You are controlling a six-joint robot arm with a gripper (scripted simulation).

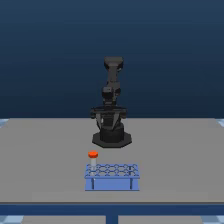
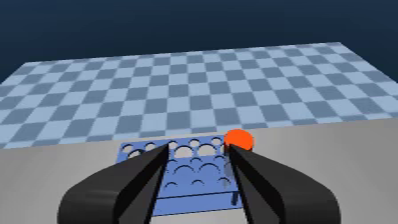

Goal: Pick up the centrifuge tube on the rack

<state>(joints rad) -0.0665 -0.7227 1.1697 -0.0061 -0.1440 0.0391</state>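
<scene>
The tube stands in a corner hole of the rack on the counter. The approach has barely begun: the fingers are spread, holding nothing, and the arm is well apart from the rack. Next they must shift over the orange cap and descend around it.

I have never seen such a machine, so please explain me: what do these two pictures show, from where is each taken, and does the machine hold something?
The exterior view shows a dark robot arm standing on a grey table. In front of it sits a light-blue rack with round holes. A centrifuge tube with an orange cap stands at the rack's corner, on the exterior view's left. The wrist view comes from a camera on the arm, looking past its gripper, whose two black fingers are apart. The gripper is open and holds nothing.
</scene>
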